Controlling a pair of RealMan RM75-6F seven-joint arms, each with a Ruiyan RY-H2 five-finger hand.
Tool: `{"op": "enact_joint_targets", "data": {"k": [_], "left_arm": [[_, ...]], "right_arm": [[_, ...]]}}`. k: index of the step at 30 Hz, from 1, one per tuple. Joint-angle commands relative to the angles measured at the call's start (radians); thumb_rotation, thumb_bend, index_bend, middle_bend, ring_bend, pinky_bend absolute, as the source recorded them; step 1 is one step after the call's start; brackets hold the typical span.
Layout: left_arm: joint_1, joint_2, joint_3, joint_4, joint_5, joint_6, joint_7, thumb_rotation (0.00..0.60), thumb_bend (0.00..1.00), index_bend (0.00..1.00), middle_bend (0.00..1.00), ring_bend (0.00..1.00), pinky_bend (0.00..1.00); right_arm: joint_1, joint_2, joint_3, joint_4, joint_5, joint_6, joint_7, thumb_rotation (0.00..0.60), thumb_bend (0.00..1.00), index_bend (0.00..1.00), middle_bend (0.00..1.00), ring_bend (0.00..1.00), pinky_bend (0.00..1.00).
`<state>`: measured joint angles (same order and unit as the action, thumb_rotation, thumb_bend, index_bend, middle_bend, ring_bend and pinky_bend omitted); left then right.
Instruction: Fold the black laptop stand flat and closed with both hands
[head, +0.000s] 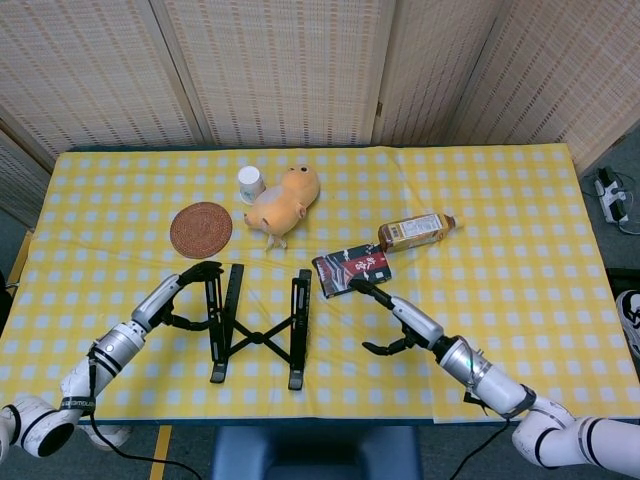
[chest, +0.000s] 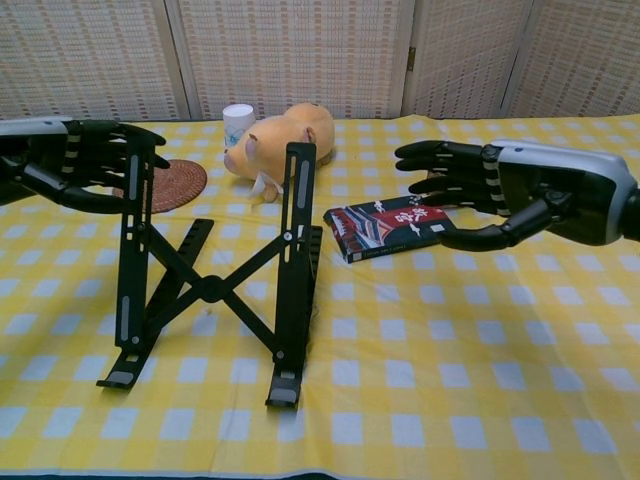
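Yellow-checked table (head: 520, 300): black laptop stand (head: 256, 325) near front edge, unfolded. Left hand (head: 183, 292) at left rail, right hand (head: 392, 310) apart — both spread, empty. Approach stage; next, closing inward on both rails.

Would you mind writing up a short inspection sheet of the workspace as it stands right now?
Surface: table under a yellow-and-white checked cloth.
Job's things: black laptop stand open, its crossed struts spread, not yet folded.
Clutter: woven coaster, white cup, yellow plush toy, dark packet, and a bottle lying on its side.
Hands: left hand at the stand's left rail with fingers apart, contact unclear; right hand open, apart from the stand's right rail.
Cables: a power strip with cords on the floor beyond the table's right end.
Surroundings: woven folding screens behind the table.
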<state>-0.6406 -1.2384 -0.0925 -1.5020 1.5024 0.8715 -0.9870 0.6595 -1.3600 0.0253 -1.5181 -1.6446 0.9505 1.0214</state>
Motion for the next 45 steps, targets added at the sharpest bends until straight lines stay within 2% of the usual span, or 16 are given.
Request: {"op": "enact_joint_targets", "data": {"k": [1,9,14,22,34,45], "left_arm": [[-0.011,-0.009,0.008,0.006,0.013,-0.007,-0.035,0.6,0.24,0.2,0.24,0.2,0.21],[-0.048,-0.023,0.021,0.045,0.055,-0.023,-0.219,0.6,0.23,0.23,0.29,0.25,0.24],[-0.061,-0.019,0.045,0.073,0.099,-0.001,-0.302,0.6,0.23,0.28,0.33,0.29,0.26],[-0.061,0.01,0.101,0.085,0.183,0.084,-0.37,0.6,0.23,0.3,0.37,0.31,0.29],[0.005,0.083,0.181,0.018,0.272,0.281,-0.31,0.6,0.23,0.38,0.44,0.39,0.32],[0.072,0.136,0.269,-0.035,0.356,0.41,-0.2,0.6,0.23,0.45,0.46,0.41,0.34]], "right_arm": [[0.029,-0.022,0.013,0.015,0.012,-0.026,0.015,0.6,0.34,0.0,0.03,0.06,0.0],[0.102,-0.105,0.036,0.076,0.029,-0.08,0.082,0.6,0.34,0.0,0.03,0.06,0.0],[0.143,-0.14,0.029,0.106,0.009,-0.095,0.149,0.6,0.34,0.0,0.04,0.06,0.0],[0.16,-0.159,-0.007,0.137,-0.066,0.001,0.225,0.6,0.34,0.0,0.08,0.1,0.0],[0.147,-0.089,-0.1,0.038,-0.191,0.164,0.196,0.6,0.34,0.0,0.09,0.11,0.0],[0.148,-0.047,-0.175,-0.06,-0.246,0.214,0.146,0.6,0.34,0.0,0.09,0.12,0.0]]}}
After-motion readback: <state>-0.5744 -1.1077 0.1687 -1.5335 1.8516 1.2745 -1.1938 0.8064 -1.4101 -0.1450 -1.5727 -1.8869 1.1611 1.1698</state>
